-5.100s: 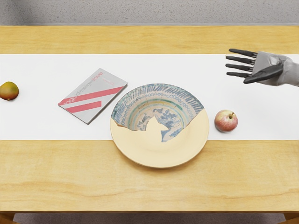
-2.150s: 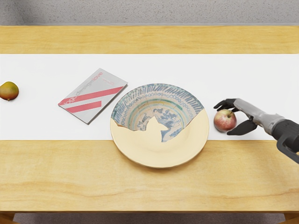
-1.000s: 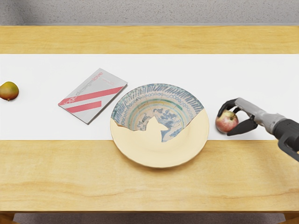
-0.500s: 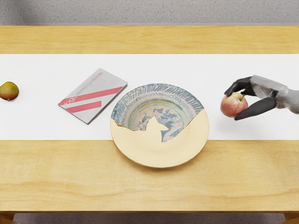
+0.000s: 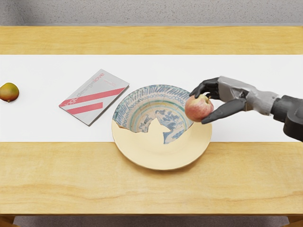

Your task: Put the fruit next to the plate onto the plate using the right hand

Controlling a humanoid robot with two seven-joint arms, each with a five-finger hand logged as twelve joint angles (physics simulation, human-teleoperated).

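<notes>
Gripping apple between right hand fingers, over plate rim

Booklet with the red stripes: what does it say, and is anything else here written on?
Booklet: a line of lettering beside the red stripes, too small and blurred to read.
Plate: painted blue pattern, no words.
Apple in the right hand, and the fruit at the far left: no label visible.
</notes>
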